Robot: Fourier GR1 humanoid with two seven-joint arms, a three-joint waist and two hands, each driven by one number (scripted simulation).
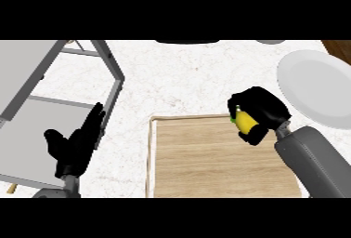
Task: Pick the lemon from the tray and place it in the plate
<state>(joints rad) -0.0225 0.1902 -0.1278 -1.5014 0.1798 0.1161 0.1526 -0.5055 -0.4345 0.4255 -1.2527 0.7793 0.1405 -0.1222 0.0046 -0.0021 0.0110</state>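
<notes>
Far left, a flat grey metal-framed structure (41,93) sits angled across the white, faintly marbled worktop (178,79). The left hand (72,144), matte black on a grey forearm, rests in front of it with its fingers straight and open, pointing up. Further along lies the tray (205,162), a rectangular slab of pale wood grain with a thin raised rim. Over the tray's upper right corner the right hand (257,114) has its fingers curled round the lemon (244,121), a glossy yellow sliver showing between them. To the far right lies the plate (315,88), round, smooth and pale grey, just beside that hand.
</notes>
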